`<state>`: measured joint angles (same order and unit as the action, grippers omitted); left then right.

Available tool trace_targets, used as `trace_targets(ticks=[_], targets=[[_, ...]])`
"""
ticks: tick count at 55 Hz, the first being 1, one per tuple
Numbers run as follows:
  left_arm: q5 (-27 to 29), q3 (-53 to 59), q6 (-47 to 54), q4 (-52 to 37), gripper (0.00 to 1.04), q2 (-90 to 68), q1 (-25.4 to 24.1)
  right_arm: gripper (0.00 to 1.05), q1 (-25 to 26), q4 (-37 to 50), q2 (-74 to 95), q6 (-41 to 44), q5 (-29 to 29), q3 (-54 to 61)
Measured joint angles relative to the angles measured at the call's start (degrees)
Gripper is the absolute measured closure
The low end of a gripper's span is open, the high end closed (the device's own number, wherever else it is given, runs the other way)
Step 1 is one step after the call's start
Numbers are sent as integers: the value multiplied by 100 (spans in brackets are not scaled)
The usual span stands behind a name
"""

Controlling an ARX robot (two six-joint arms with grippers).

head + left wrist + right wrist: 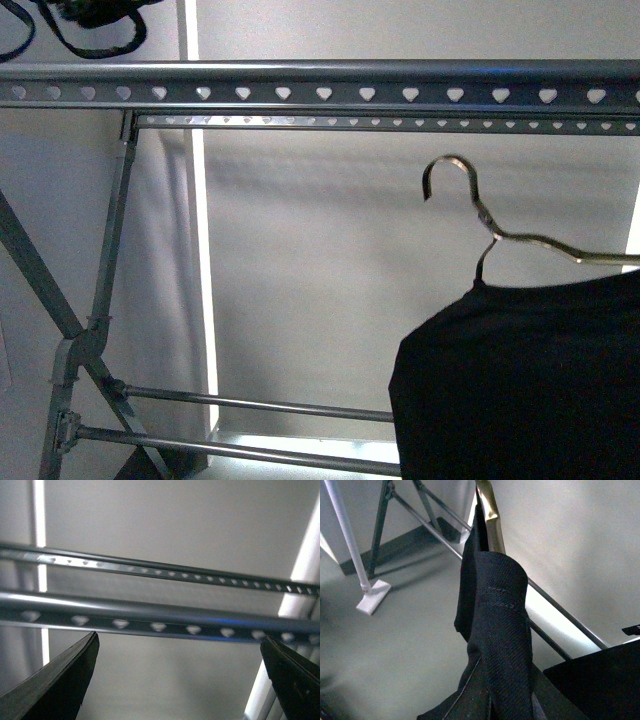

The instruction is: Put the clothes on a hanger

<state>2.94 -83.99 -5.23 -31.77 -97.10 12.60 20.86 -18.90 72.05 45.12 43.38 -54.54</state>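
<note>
Right wrist view: black T-shirt (500, 630) hung right by the lens, bunched over a wire coat hanger (491, 517) w/ a brassy sheen. The right gripper's state couldn't be told from here. Past the fabric lay grey floor (395, 650), then a white pole (347, 540) on a flat foot, and the drying rack (379, 525) legs & low bars by the wall. Left wrist view: left gripper (180, 680) was released, fingers (60, 680) spread wide w/ nothing between them. The rack's near heart-holed rail lay just beyond, a 2nd rail farther back. Front view: shirt filled the lower-right corner on the hanger, whose hook hung free below the rack's top rails, not touching them. Crossed legs stood at left, black straps (95, 30) showed above the top rail's left end, pale wall (320, 260) behind.
</note>
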Motion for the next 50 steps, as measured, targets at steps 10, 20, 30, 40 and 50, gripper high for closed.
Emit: trace_targets(ticks=[10,20,30,40,50], targets=[[1115,-155,-2199,1110,7,39,-608,96,66,476,-535,-1574,-140,79],[1388,437,-2680,1244,7,678,-581,96,212,616,-516,-2903,-452,-483],[1370,632,-2527,901,7,933,-343,96,424,890,-96,-4572,-774,-1290],[1248,741,-2487,765,7,901,-267,96,199,741,407,-5248,-1178,-1738],[938,984,-2223,356,7,901,7,96,-144,673,949,-5580,-1711,-2122]])
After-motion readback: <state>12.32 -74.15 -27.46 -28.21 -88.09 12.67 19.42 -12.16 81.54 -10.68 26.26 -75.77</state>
